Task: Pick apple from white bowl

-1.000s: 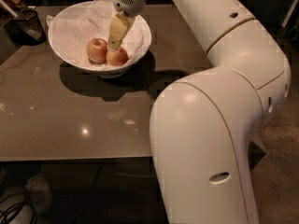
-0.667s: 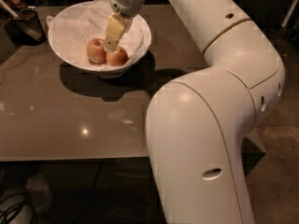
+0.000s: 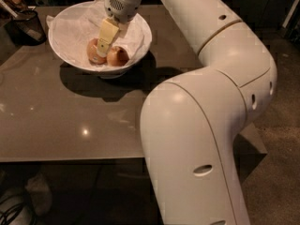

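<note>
Glossy round apple (image 3: 117, 56), gripper (image 3: 102, 50) inside paper-lined white bowl (image 3: 139, 50)

The arm (image 3: 187, 139) is big, fat and white, with smooth round parts like tubes. It has a few small dark oval holes and a thin gold-brown line around one joint. Near its end is a grey part with tiny dots. The hand (image 3: 104, 48) is pale yellow and sits down in the white bowl (image 3: 145, 45).
</note>
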`<state>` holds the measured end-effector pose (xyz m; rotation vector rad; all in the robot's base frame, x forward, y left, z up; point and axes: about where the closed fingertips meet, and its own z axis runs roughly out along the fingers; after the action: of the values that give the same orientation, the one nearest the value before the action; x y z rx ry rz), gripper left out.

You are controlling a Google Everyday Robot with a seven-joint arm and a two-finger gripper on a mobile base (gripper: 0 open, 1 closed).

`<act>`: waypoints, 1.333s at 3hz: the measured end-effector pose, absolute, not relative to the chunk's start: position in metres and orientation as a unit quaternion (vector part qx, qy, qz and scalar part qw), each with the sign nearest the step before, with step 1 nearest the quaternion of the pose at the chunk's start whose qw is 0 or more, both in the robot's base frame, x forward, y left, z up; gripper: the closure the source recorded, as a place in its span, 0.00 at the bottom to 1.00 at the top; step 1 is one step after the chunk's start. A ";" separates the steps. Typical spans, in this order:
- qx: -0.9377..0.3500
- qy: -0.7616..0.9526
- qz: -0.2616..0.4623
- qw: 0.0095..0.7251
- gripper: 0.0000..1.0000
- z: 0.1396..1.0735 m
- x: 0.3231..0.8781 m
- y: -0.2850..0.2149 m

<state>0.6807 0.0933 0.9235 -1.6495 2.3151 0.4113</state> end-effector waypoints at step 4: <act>-0.530 0.824 0.175 0.102 0.27 0.888 0.681 0.095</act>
<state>0.6815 0.0952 0.8883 -1.5636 2.4318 0.5155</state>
